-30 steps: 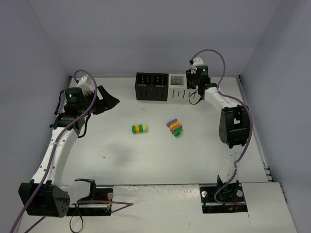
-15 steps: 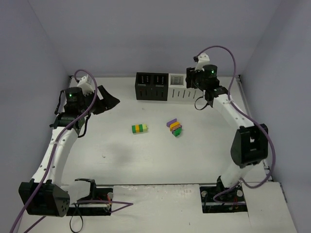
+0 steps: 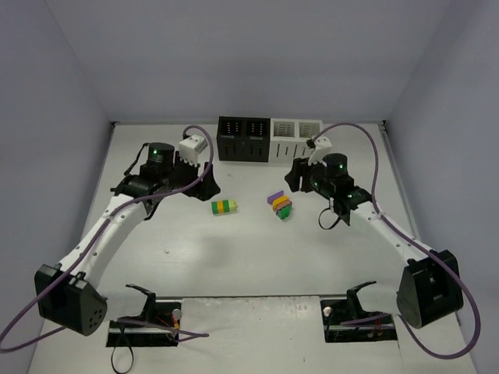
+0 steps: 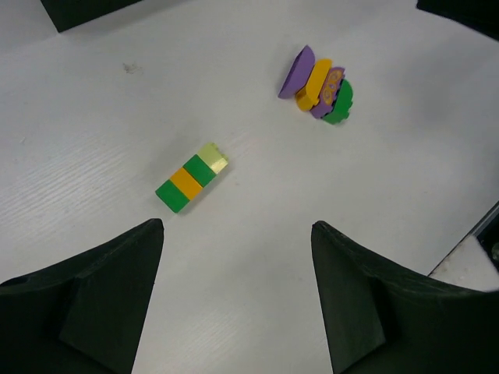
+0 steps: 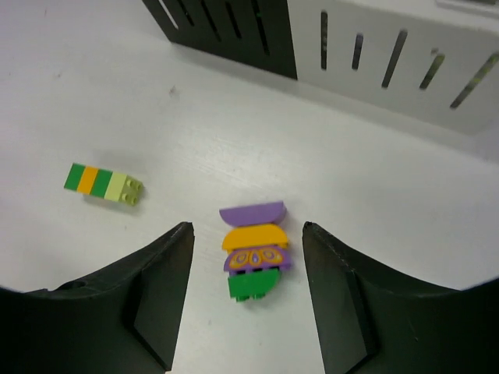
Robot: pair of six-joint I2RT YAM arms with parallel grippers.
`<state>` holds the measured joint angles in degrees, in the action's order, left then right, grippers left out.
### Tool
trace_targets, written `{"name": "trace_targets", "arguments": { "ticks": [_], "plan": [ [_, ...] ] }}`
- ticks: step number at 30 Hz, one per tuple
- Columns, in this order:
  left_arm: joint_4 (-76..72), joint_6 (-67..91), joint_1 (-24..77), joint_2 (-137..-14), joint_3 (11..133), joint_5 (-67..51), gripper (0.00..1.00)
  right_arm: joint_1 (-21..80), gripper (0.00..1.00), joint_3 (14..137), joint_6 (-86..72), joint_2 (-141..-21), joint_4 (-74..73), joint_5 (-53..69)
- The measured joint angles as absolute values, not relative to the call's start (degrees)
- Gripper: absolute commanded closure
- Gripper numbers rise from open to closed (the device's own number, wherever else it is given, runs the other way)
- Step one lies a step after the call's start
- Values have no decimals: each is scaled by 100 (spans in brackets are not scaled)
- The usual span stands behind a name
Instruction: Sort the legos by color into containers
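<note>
Two brick clusters lie on the white table [image 3: 234, 257], in front of the row of bins [image 3: 269, 139] and well apart from it. A striped bar [image 4: 191, 178] of dark green, orange-yellow, dark green and lime lies before the black bins. A toppled stack [image 5: 253, 251] of purple, orange-yellow, patterned purple and green lies before the first white bin. The left gripper [image 4: 236, 227] hangs wide open and empty on the bar's bin side. The right gripper [image 5: 245, 230] hovers between the bins and the stack, jaws parted, gripping nothing.
</note>
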<state>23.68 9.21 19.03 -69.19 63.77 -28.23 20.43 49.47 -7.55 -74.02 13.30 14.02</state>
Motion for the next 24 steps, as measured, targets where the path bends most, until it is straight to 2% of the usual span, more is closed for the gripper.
{"name": "trace_targets", "arguments": {
  "ticks": [5,13,24],
  "plan": [
    [2578,-43,2034,-7940,6820,-2829,30,2032,47,4119,-1057,-6604,1535,1444],
    [2849,-1503,2491,-9561,7264,-2681,30,1879,49,3559,-1455,-5865,2102,1448],
    [2847,-2539,2842,-10429,7384,-1920,32,1793,50,3223,-1765,-5758,2510,1444]
  ]
}}
